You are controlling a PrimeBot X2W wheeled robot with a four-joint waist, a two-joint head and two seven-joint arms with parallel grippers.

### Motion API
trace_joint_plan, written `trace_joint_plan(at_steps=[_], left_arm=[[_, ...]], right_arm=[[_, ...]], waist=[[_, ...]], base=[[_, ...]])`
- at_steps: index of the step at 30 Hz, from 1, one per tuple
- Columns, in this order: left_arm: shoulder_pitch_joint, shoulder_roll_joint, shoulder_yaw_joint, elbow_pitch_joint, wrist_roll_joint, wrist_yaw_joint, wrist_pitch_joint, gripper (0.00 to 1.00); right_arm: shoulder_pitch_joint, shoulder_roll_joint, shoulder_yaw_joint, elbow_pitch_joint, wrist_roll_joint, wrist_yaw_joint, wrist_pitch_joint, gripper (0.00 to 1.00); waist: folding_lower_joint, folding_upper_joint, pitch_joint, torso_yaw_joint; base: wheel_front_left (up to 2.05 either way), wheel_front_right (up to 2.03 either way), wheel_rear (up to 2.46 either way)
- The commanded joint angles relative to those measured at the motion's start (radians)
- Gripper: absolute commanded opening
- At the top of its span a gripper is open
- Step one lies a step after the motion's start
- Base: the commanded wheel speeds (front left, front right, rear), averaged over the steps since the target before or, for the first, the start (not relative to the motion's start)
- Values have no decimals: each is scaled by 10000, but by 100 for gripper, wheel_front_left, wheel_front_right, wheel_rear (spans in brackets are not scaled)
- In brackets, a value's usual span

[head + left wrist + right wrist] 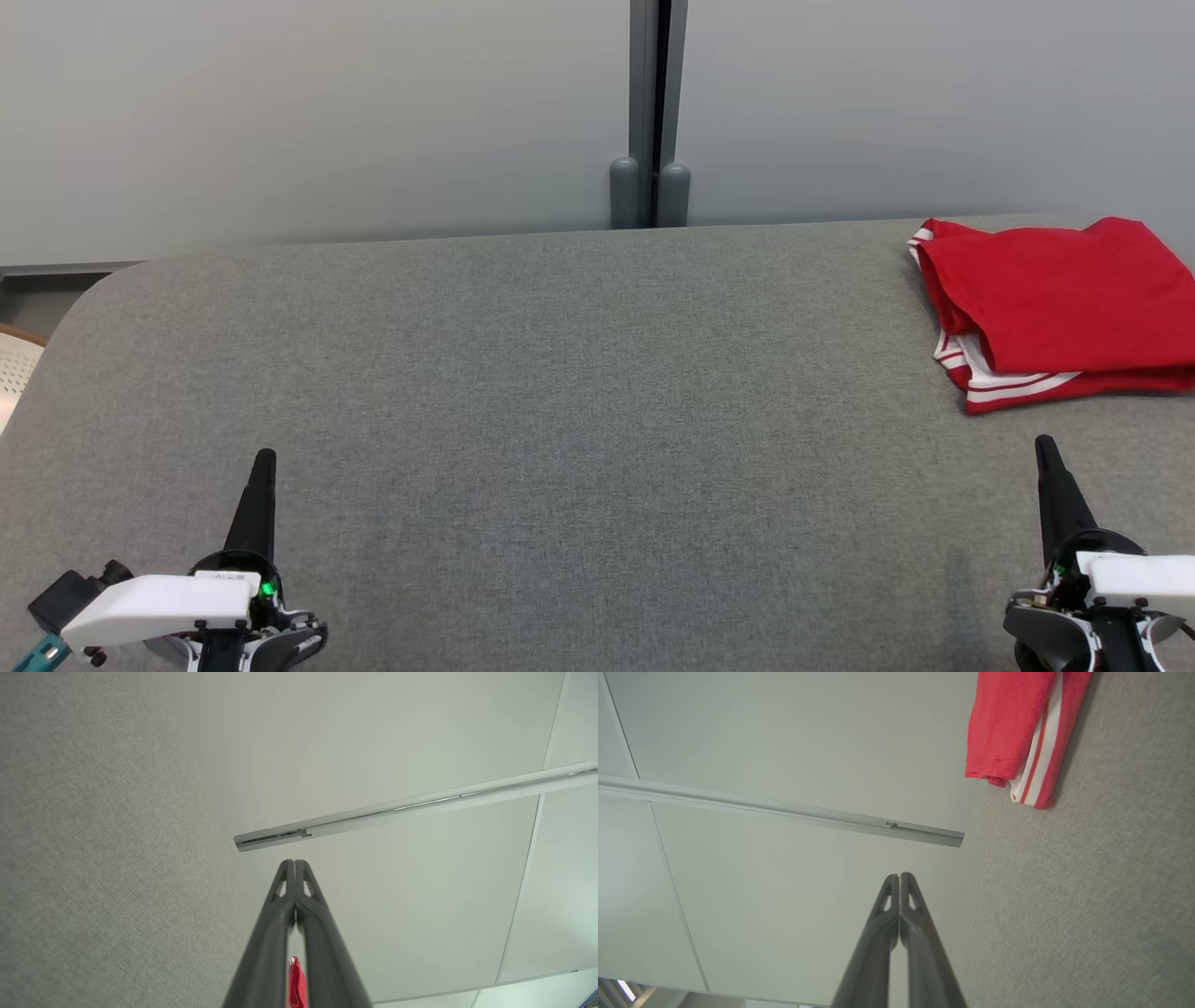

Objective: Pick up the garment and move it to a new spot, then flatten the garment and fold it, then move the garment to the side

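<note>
A red garment (1055, 303) with white stripes lies folded at the far right of the grey fabric table (579, 392), reaching the head view's right edge. The right wrist view shows the garment (1017, 728) at its top, and a red sliver of it (295, 984) peeks between the left fingers in the left wrist view. My left gripper (265, 457) rests at the lower left, shut and holding nothing, its tips (295, 863) pressed together. At the lower right my right gripper (1045, 442) is shut and holds nothing, tips (899, 876) together, a short way in front of the garment.
A pale wall with a vertical grey post (650, 112) stands behind the table's far edge. A rounded table corner (103, 280) shows at the left, with a pale perforated object (14, 364) beyond it. Bare grey cloth spans the table's middle and left.
</note>
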Motion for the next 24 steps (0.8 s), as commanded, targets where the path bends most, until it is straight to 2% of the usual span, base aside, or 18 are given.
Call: trace_joint_plan(at_steps=[1, 24], left_arm=[[-292, 40, 98, 11, -257, -82, 76, 0], [-639, -10, 472, 262, -1676, -336, 509, 0]], right_arm=[[-182, 2, -62, -23, 288, 2, 97, 0], [-435, 106, -337, 59, 1688, 0, 511, 0]], waist=[[0, 0, 11, 5], [0, 0, 124, 58]], base=[[0, 0, 0], [0, 0, 0]])
